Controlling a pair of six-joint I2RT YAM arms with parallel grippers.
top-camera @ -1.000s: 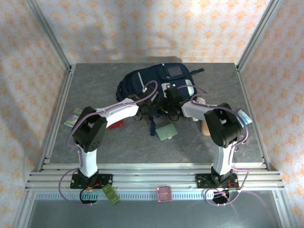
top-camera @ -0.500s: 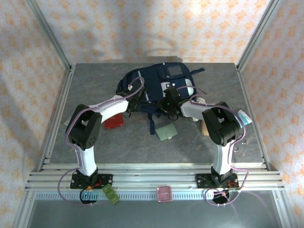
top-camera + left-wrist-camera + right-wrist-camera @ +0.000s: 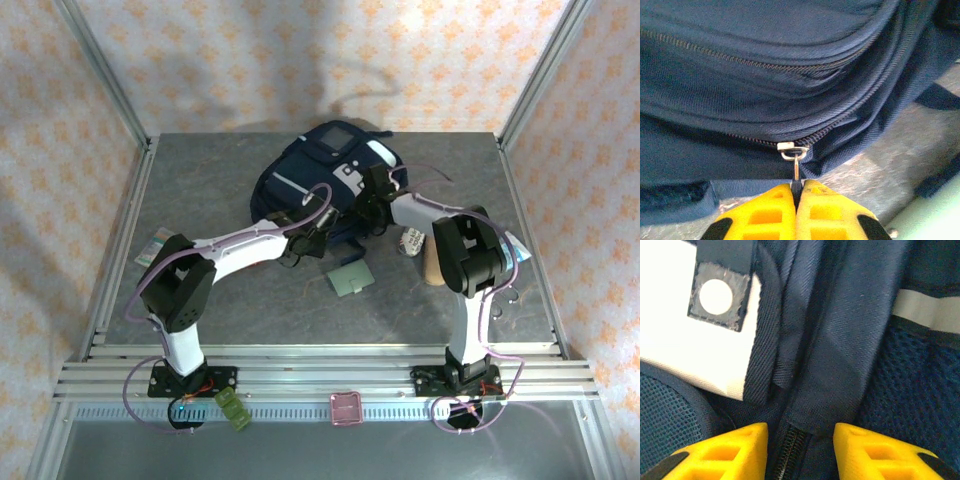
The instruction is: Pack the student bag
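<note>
Soft, floppy student bag (image 3: pixel 320 175) mid-counter; left gripper (image 3: pixel 796 196) pinching zipper pull (image 3: pixel 795 162), right gripper (image 3: pixel 800 440) spread over fabric fold.

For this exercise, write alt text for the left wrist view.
Two yellow fingers of the left gripper pinch the metal zip pull of a navy backpack, whose zip looks closed. Grey table shows at lower right.

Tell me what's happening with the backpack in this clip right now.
Both arms are working on the student bag at the far middle of the table. The left gripper is shut on the metal zipper pull at the bag's edge. The right gripper has its fingers spread around a fold of navy fabric over a zipper; whether it grips is unclear. A green card lies nearby.
</note>
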